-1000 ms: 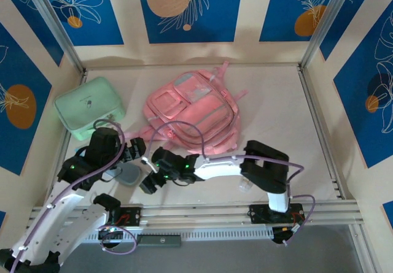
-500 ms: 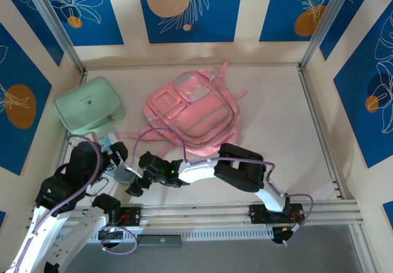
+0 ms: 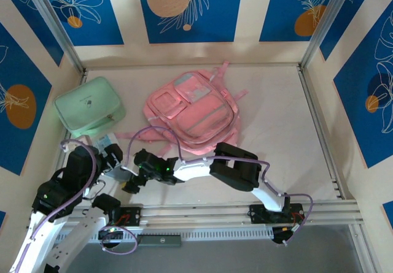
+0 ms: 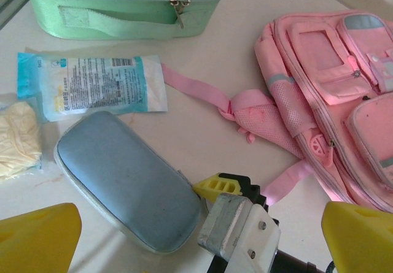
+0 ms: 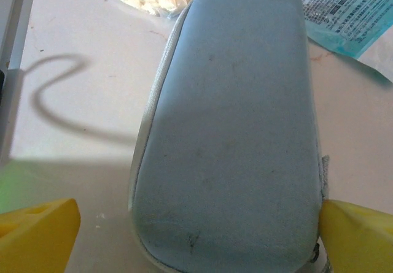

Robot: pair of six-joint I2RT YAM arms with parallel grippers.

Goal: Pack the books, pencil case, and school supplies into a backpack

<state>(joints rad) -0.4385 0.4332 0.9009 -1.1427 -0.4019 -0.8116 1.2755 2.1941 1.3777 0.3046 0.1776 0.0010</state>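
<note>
Right gripper [image 5: 196, 233]: its fingers are standing wide apart, straddling the near end of the pouch [image 4: 126, 178] without clamping it. Bare table is showing between one finger and the pouch, while the other finger is sitting just beside the zip edge.
Pouch: it is lying flat on the table [image 3: 276, 119], running from 10 o'clock to 4 o'clock in the left wrist view, with the right gripper meeting its 4 o'clock end.
Blue packet [image 4: 98, 86]: it is lying flat at 12 o'clock of the pouch, its lower edge reaching the pouch's upper end. Whether the two are overlapping I cannot tell.
Yellowish packet [image 4: 18, 141]: it is lying at 9 o'clock of the pouch, just beside it, and touching the blue packet's lower left corner.
Strap [image 4: 196, 89]: it is running from the blue packet's right edge, at 1 o'clock of the pouch, across to the backpack [image 3: 193, 110].
Backpack: it is lying flat, pockets facing up, at 2 o'clock of the pouch, near it but apart.
Green case [image 3: 89, 107]: it is sitting at 12 o'clock beyond the blue packet, its handle side facing the packets.
Left gripper [image 4: 196, 239]: its fingers are standing wide apart, gripping nothing, hovering above the pouch and the right gripper. In the top view it is hanging at 10 o'clock of the right gripper.
</note>
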